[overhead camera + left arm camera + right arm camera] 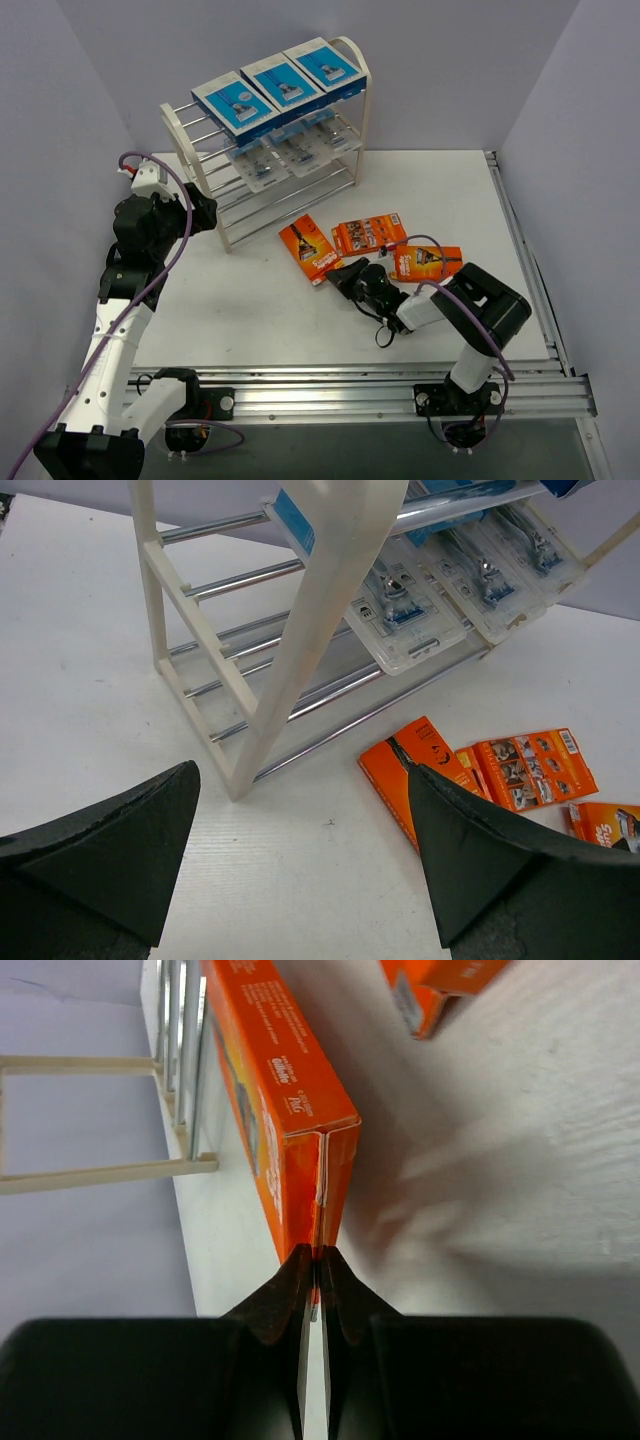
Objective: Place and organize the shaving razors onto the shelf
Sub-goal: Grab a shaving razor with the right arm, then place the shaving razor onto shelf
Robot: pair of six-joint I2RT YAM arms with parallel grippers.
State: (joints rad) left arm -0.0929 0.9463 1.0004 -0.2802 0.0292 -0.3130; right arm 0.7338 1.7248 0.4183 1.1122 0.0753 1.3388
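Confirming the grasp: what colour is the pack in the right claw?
Orange; the pack shows best in the right wrist view.

On my feed I see a white table [250, 320] with a faintly ribbed surface. A silver aluminium rail [340, 395] runs along its near edge, and a second rail [530, 270] follows the right edge, meeting the first at the near right corner. Plain pale grey-lilac walls [450, 80] close the table in behind and on both sides.
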